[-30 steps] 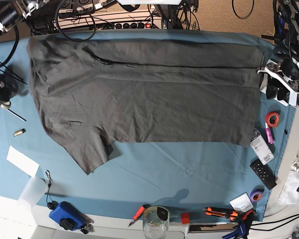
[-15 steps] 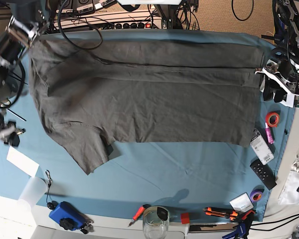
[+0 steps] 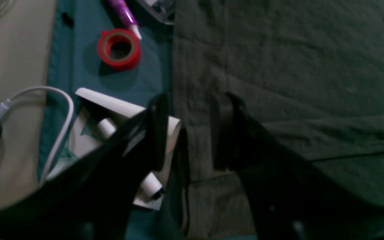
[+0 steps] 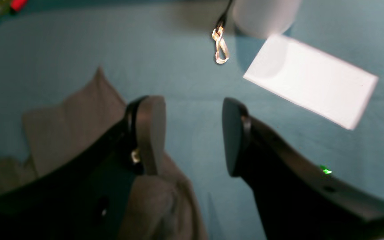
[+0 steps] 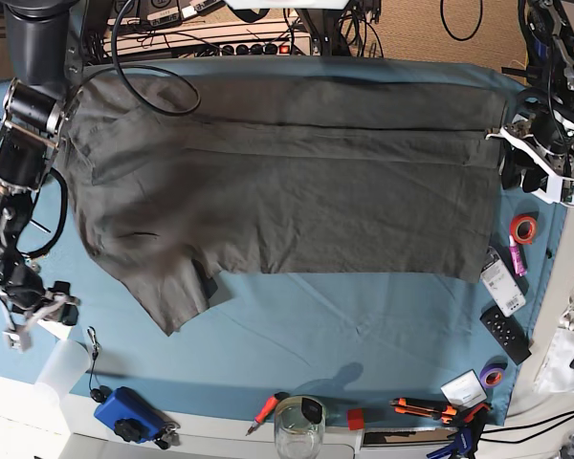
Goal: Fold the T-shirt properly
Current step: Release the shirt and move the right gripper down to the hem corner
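Charcoal cotton, the T-shirt [image 5: 277,182] lies spread flat across the teal-covered table [image 5: 364,335], part-folded along its far side with one sleeve [image 5: 172,292] poking out toward the near edge. It looks light, soft and limp, likely to sag and crease, so I would pinch a hem corner or the sleeve edge. The right tool [image 4: 192,133] hangs wide and empty beside that sleeve; the left tool [image 3: 187,133] stands parted over the shirt's hem, gripping nothing.
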You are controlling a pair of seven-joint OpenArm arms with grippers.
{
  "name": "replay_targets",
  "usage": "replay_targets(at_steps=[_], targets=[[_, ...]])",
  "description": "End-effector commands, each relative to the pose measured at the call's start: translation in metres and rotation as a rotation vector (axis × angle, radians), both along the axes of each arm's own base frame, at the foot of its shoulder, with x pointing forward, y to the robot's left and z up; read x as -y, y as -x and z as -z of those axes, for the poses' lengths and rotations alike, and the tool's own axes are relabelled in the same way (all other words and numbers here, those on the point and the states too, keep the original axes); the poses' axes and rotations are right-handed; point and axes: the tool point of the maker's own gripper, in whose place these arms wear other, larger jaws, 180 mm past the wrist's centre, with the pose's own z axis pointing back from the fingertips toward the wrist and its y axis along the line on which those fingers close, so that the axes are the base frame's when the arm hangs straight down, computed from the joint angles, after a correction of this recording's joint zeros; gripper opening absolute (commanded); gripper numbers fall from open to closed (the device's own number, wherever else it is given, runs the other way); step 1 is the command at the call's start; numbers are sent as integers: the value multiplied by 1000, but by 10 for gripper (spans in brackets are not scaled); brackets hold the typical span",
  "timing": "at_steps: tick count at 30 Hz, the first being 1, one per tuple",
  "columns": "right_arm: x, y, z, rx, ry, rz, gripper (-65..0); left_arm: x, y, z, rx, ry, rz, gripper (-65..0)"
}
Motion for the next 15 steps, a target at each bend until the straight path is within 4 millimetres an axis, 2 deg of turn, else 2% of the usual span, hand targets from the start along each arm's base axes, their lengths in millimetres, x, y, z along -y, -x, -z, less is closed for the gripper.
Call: replay_targets(at_steps=[1, 8, 11, 15], targets=[[2, -15, -25, 71, 8, -7, -371, 0, -4, -10, 39, -9, 11, -433], [-36, -36, -3, 38, 37, -85, -371, 2, -2, -8, 32, -2, 11, -433], [-37, -40, 10, 40, 47, -53, -371, 2, -1, -6, 20, -4, 12, -432], [-31, -33, 41, -15, 56, -15, -371, 2, -1, -6, 18, -4, 12, -432]])
